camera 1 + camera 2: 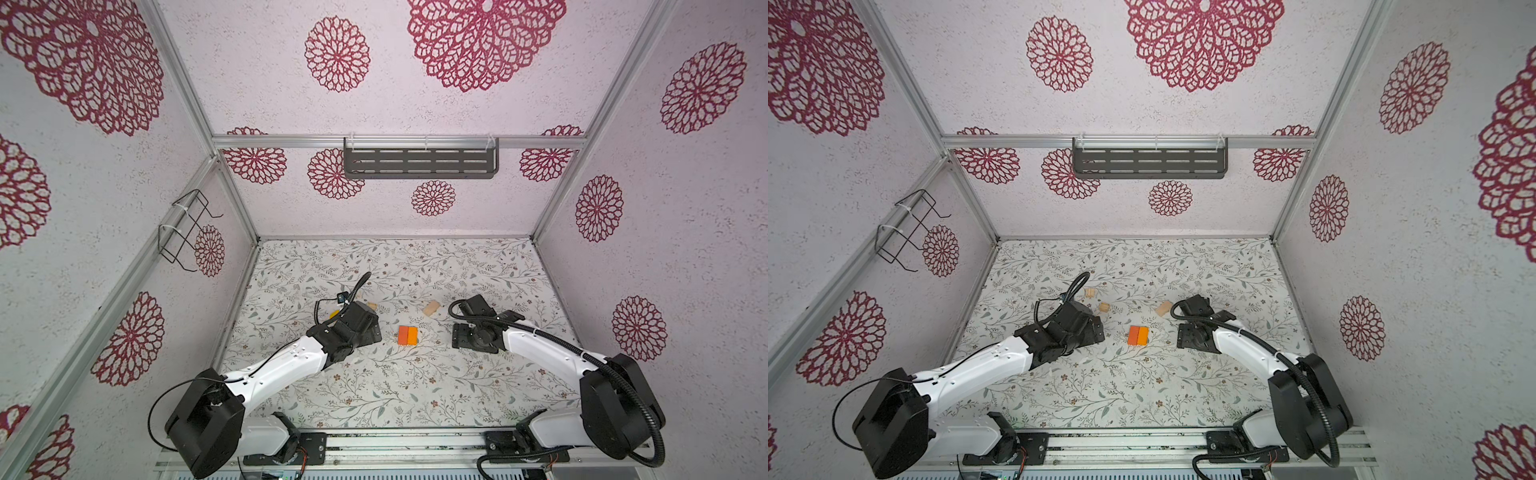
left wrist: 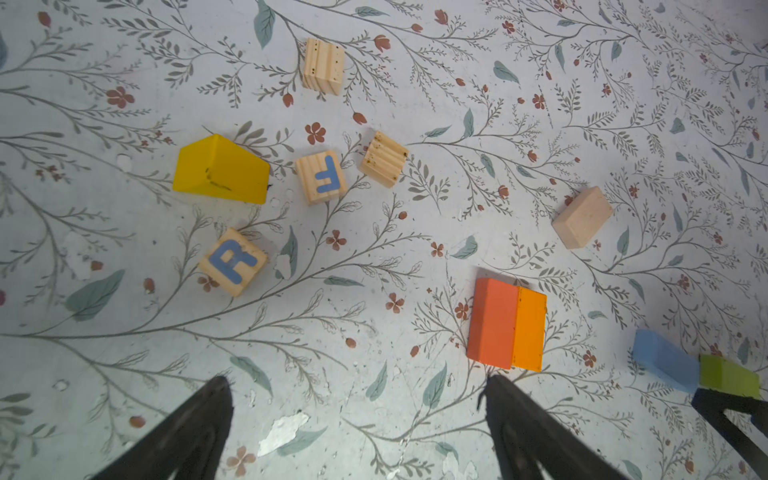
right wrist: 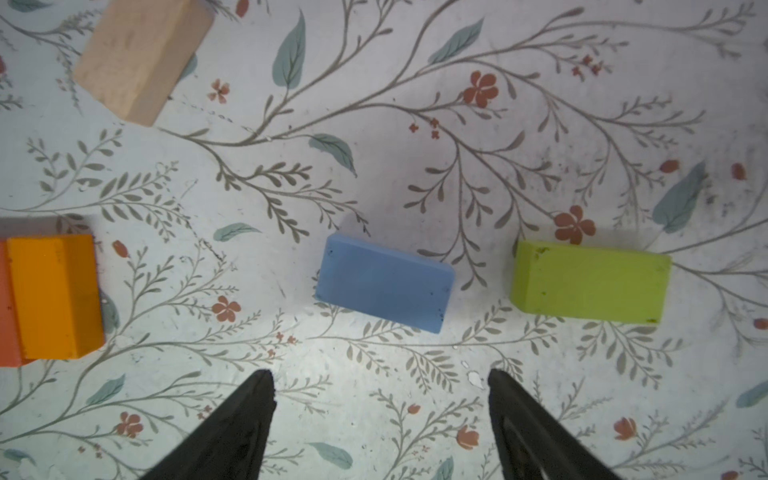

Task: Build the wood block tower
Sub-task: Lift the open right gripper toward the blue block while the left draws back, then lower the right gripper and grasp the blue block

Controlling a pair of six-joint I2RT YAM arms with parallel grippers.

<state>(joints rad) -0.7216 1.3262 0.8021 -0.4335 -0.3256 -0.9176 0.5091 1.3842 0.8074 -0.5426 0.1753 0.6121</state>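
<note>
A red-orange block (image 1: pixel 402 336) and an orange block (image 1: pixel 412 336) lie side by side on the table's middle, touching. My left gripper (image 2: pixel 358 380) hangs open and empty just left of them. My right gripper (image 3: pixel 379 374) is open and empty above the blue block (image 3: pixel 384 280), with the lime-green block (image 3: pixel 590 280) beside it. A tan block (image 1: pixel 431 308) lies farther back. Under the left wrist lie the yellow roof piece (image 2: pixel 222 170), the F cube (image 2: pixel 321 176), the R cube (image 2: pixel 232 262) and two plain cubes (image 2: pixel 383 159). No tower shows; every block rests on the table.
The floral table (image 1: pixel 374 395) is walled on three sides. A dark slotted shelf (image 1: pixel 419 160) hangs on the back wall and a wire rack (image 1: pixel 185 230) on the left wall. The arms' base rail (image 1: pixel 407 442) runs along the front edge.
</note>
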